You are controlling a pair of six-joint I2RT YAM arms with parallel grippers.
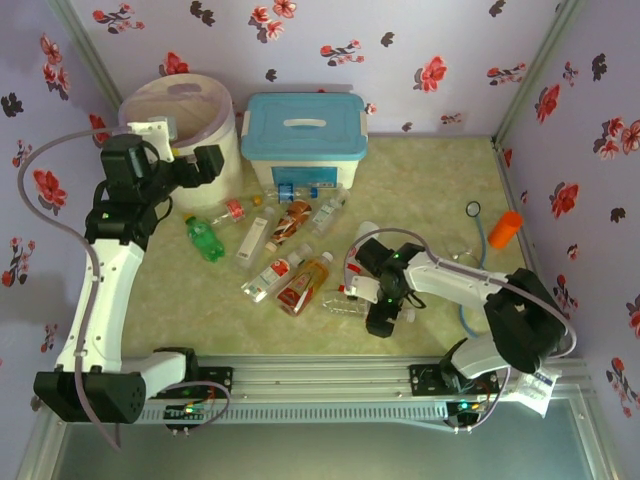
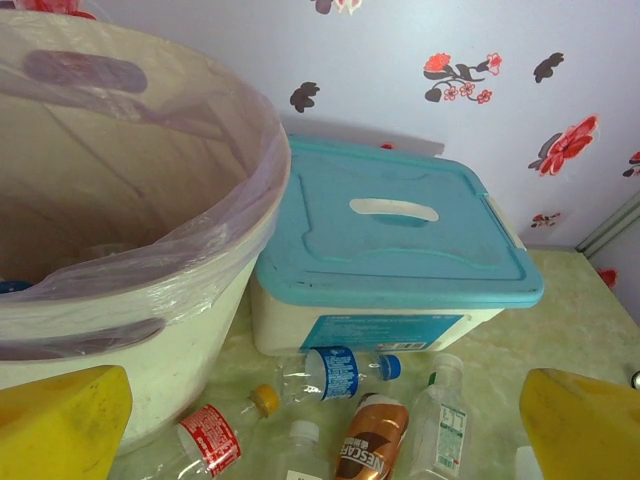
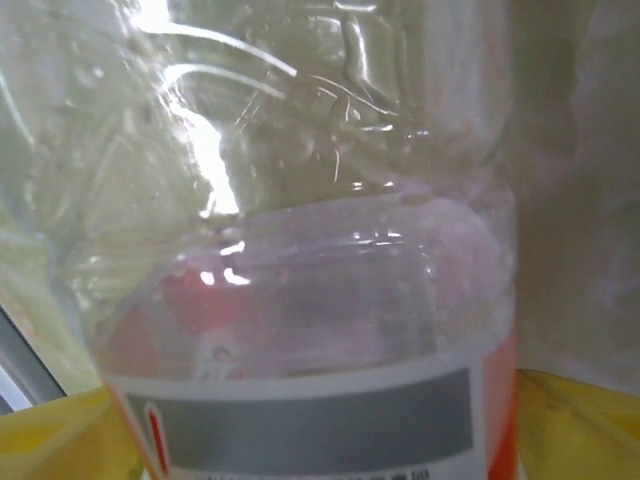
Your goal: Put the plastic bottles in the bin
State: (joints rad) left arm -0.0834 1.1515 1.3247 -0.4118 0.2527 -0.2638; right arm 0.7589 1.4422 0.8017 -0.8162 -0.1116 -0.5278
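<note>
The bin [image 1: 150,100], a round white bucket with a pale liner, stands at the back left; its wall [image 2: 200,330] is close in the left wrist view. Several plastic bottles lie in the middle of the table: a green one [image 1: 205,240], a red-labelled one [image 1: 228,212], an amber one [image 1: 292,220]. My left gripper [image 1: 205,165] hangs open beside the bin, above a blue-labelled bottle [image 2: 340,372] and a brown one [image 2: 365,445]. My right gripper [image 1: 383,312] is low over a clear bottle [image 1: 345,302]. That bottle [image 3: 320,300] lies between its yellow fingers [image 3: 580,420], which stand wide.
A white box with a blue lid [image 1: 305,135] stands right of the bin, with bottles against its front. An orange cup [image 1: 505,228] and a thin blue cable [image 1: 473,210] lie at the right. Flowered walls close in the back and both sides.
</note>
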